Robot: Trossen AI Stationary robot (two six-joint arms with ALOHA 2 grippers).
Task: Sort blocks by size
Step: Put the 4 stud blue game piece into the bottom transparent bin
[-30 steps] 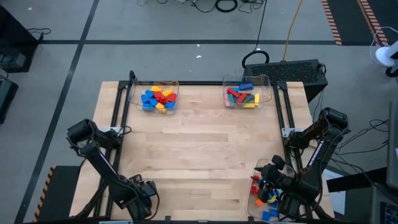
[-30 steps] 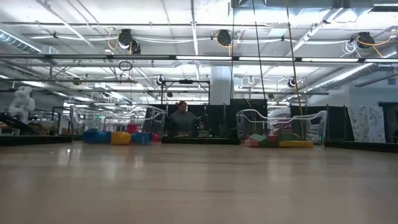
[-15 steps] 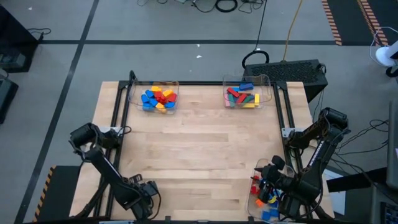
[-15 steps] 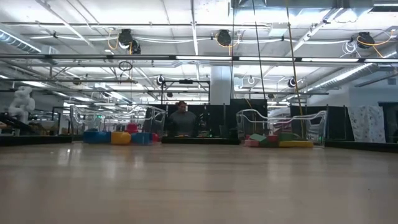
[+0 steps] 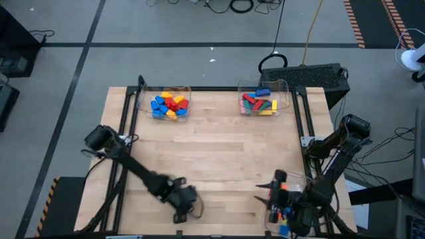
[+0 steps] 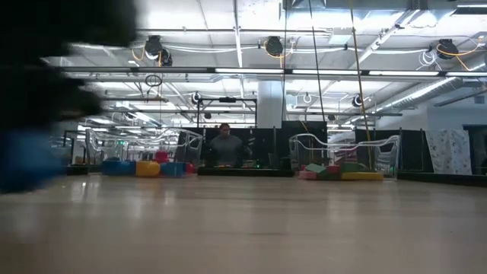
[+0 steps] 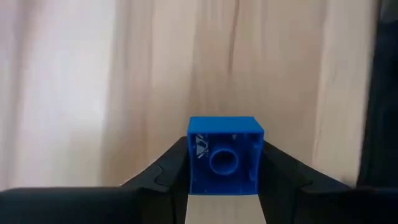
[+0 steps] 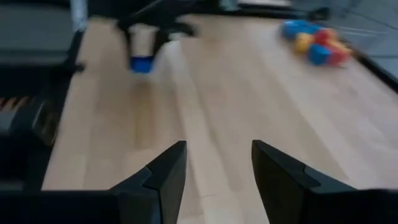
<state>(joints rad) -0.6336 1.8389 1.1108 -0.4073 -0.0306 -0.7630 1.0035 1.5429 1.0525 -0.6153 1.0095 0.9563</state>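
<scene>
Tool of the left arm (image 7: 224,186) is closed on a small blue square plastic brick (image 7: 224,156), which is clamped between its two dark fingers above the light wooden bench (image 5: 219,159), near the bench's front edge left of centre. The right tool (image 8: 217,168) is held open with nothing between its fingers, over the front right corner. Small mixed-colour bricks (image 5: 169,105) are gathered in a clear tray at the far left, longer bricks (image 5: 258,103) in another clear tray at the far right.
</scene>
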